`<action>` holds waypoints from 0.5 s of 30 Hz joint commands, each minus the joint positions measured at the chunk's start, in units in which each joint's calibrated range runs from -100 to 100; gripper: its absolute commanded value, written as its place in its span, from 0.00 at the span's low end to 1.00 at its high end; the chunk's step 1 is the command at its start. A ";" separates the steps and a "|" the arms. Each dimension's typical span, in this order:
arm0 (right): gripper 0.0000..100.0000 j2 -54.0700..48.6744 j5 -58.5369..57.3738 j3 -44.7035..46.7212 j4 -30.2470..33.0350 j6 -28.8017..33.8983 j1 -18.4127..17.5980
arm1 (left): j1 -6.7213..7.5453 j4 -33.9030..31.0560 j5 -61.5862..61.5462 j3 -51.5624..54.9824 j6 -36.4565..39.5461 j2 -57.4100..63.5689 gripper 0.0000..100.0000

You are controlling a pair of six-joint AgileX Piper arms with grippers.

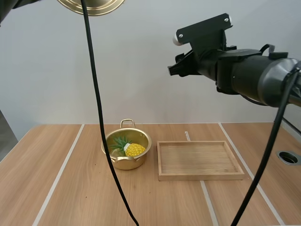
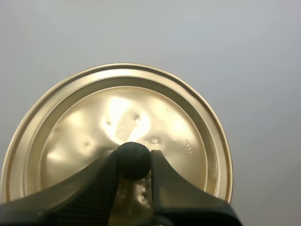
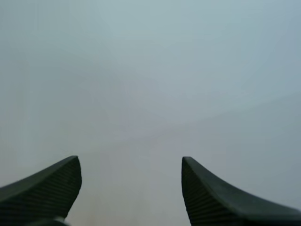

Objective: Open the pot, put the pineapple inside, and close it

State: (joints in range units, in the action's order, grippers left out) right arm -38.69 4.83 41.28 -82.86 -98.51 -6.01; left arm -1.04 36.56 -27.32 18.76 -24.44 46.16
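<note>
Lid (image 2: 117, 113): gold, dented, small stamped mark near rim, unreadable. Left gripper (image 2: 133, 159) pinches lid's black knob (image 2: 133, 165), well above tabletop (image 1: 70, 197). Pot (image 1: 123, 164): gold, open, on tabletop, just left of tray (image 1: 200, 176). Pineapple (image 1: 134, 149): yellow, green leaves, inside pot. Right gripper (image 3: 129, 162) spread, empty, high over tray.

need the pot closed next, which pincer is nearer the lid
Left. The left pincer grips the lid by its knob; the right pincer hangs open in the air, well apart from it.
</note>
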 commanded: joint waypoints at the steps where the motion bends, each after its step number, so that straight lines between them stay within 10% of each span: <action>1: 0.98 -4.26 -1.96 -0.26 -1.27 0.11 0.62 | 0.01 0.90 2.02 -0.64 0.27 0.46 0.00; 12: 0.97 -14.21 2.50 0.04 -1.76 0.11 4.26 | 0.01 0.90 2.02 -0.64 0.27 0.46 0.00; 15: 0.85 -15.94 6.95 0.75 -3.79 0.11 4.44 | 0.01 0.90 2.02 -0.64 0.27 0.46 0.00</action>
State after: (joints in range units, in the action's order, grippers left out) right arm -53.00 8.15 41.28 -84.89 -98.51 -1.94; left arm -1.04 36.56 -27.32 18.76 -24.44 46.16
